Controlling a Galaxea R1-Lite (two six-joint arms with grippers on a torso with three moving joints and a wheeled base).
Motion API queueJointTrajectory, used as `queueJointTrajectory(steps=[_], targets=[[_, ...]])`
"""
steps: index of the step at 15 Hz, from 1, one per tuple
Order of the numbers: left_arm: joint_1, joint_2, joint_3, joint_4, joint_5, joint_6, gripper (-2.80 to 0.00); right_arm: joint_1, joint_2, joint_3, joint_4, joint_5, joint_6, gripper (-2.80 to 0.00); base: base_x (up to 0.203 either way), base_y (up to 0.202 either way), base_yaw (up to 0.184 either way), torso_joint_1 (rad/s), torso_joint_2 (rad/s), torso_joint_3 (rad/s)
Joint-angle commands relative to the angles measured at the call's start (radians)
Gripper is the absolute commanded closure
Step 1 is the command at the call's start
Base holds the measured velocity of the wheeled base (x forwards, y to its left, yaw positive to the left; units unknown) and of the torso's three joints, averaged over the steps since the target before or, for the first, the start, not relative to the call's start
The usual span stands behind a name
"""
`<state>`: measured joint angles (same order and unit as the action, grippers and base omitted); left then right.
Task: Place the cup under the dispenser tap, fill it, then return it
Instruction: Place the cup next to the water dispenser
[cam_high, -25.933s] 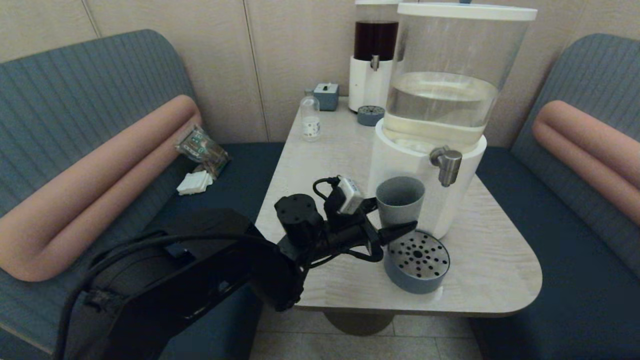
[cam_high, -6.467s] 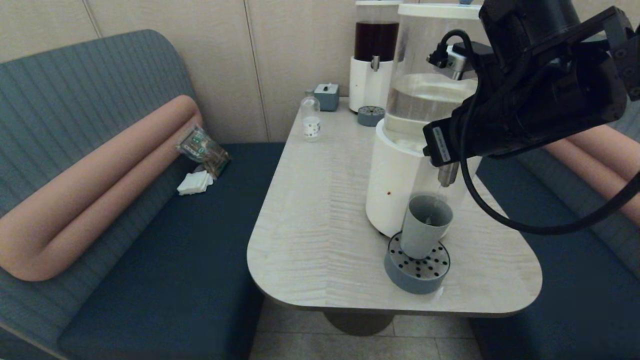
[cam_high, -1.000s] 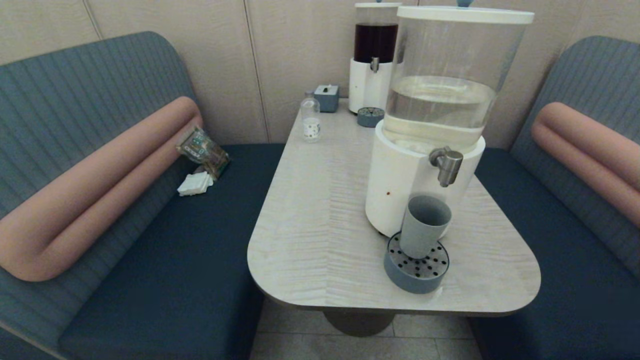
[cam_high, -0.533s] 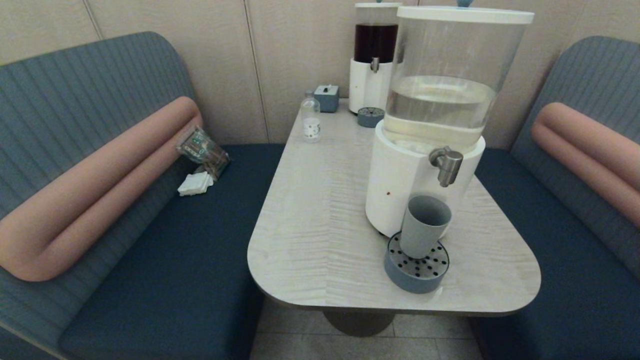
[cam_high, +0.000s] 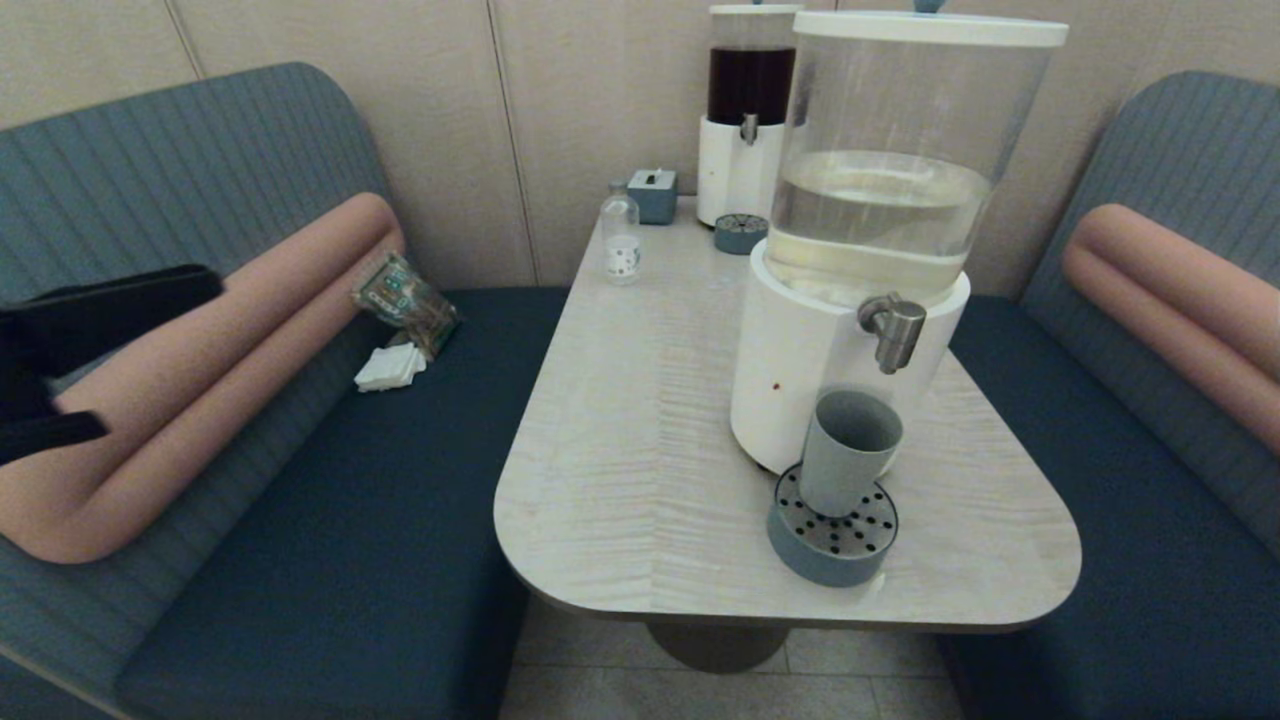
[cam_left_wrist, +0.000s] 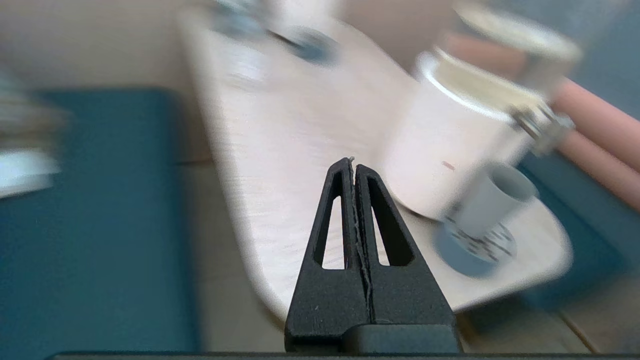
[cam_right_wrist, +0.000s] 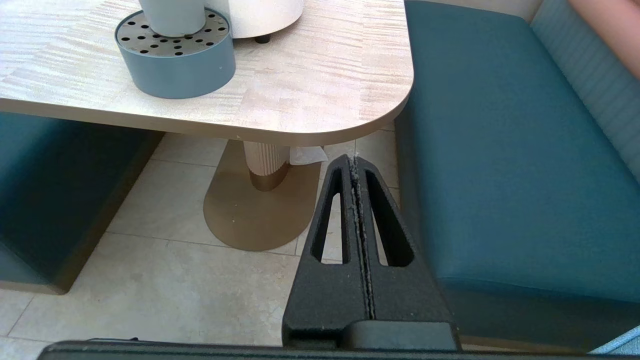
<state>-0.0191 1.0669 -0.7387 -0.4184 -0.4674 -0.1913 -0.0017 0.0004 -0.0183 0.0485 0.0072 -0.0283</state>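
Note:
The grey-blue cup (cam_high: 848, 450) stands upright on the round perforated drip tray (cam_high: 830, 545), just below and slightly left of the steel dispenser tap (cam_high: 895, 330) of the white-based dispenser (cam_high: 800, 370). No gripper touches it. My left arm (cam_high: 90, 315) shows at the far left edge, over the left bench. In the left wrist view my left gripper (cam_left_wrist: 352, 162) is shut and empty, in the air off the table's left side, with the cup (cam_left_wrist: 487, 200) far ahead of it. My right gripper (cam_right_wrist: 354, 159) is shut and empty, in the air in front of the table's near edge, with the cup (cam_right_wrist: 172, 15) above and beyond it.
At the table's (cam_high: 640, 450) far end stand a dark-liquid dispenser (cam_high: 745, 120) with its own small tray (cam_high: 741, 232), a small clear bottle (cam_high: 621, 240) and a grey box (cam_high: 652, 192). A packet (cam_high: 405, 300) and white napkins (cam_high: 390, 367) lie on the left bench.
My left arm has come into the head view at the far left edge. The cup stays on the drip tray under the tap. Seconds earlier my right arm left the tap.

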Motion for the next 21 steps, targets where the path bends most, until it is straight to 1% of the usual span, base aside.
queueJointTrajectory(steps=[1, 2, 3, 4, 5, 6, 8, 10, 11, 14, 17, 20, 21], targets=[[-0.011, 0.398, 0.025, -0.452, -0.238, 0.001, 0.00, 0.000, 0.001, 0.000, 0.001, 0.000, -0.001, 0.00, 0.000, 0.000, 0.000, 0.000, 0.00, 0.000], [-0.031, 0.480, 0.057, -0.610, -0.305, 0.005, -2.80, 0.000, 0.001, 0.000, 0.001, 0.000, -0.001, 0.00, 0.000, 0.000, 0.000, 0.000, 0.00, 0.000], [-0.048, 0.549, 0.081, -0.733, -0.373, 0.009, -2.80, 0.000, 0.001, 0.000, 0.001, 0.000, -0.001, 0.00, 0.000, 0.000, 0.000, 0.000, 0.00, 0.000], [-0.063, 0.610, 0.099, -0.831, -0.446, 0.019, -2.80, 0.000, 0.001, 0.000, 0.001, 0.000, -0.001, 0.00, 0.000, 0.000, 0.000, 0.000, 0.00, 0.000], [-0.084, 0.671, 0.108, -0.898, -0.500, 0.036, -2.80, 0.000, 0.001, 0.000, 0.001, 0.000, -0.001, 0.00, 0.000, 0.000, 0.000, 0.000, 0.00, 0.000], [-0.104, 0.731, 0.112, -0.953, -0.528, 0.059, -2.80, 0.000, 0.001, 0.000, 0.001, 0.000, -0.001, 0.00, 0.000, 0.000, 0.000, 0.000, 0.00, 0.000], [-0.155, 0.880, 0.099, -1.053, -0.554, 0.118, -2.80, 0.000, 0.001, 0.000, 0.001, 0.000, -0.001, 0.00, 0.000, 0.000, 0.000, 0.000, 0.00, 0.000], [-0.235, 0.981, 0.070, -1.096, -0.561, 0.206, -2.80, 0.000, 0.001, 0.000, 0.001, 0.000, -0.001, 0.00, 0.000, 0.000, 0.000, 0.000, 0.00, 0.000], [-0.281, 1.003, 0.060, -1.106, -0.549, 0.230, -2.80, 0.000, 0.001, 0.000, 0.001, 0.000, -0.001, 0.00, 0.000, 0.000, 0.000, 0.000, 0.00, 0.000], [-0.374, 1.064, -0.015, -1.111, -0.473, 0.243, -2.80, 0.000, 0.001, 0.000, 0.001, 0.000, -0.001, 0.00, 0.000, 0.000, 0.000, 0.000, 0.00, 0.000], [-0.455, 1.128, -0.069, -1.112, -0.361, 0.239, -2.80, 0.000, 0.001, 0.000, 0.001, 0.000, -0.001, 0.00, 0.000, 0.000, 0.000, 0.000, 0.00, 0.000], [-0.492, 1.196, -0.133, -1.112, -0.292, 0.229, -2.80, 0.000, 0.001, 0.000, 0.001, 0.000, -0.001, 0.00, 0.000, 0.000, 0.000, 0.000, 0.00, 0.000], [-0.501, 1.209, -0.155, -1.112, -0.287, 0.228, -2.80, 0.000, 0.001, 0.000, 0.001, 0.000, -0.001, 0.00, 0.000, 0.000, 0.000, 0.000, 0.00, 0.000]])
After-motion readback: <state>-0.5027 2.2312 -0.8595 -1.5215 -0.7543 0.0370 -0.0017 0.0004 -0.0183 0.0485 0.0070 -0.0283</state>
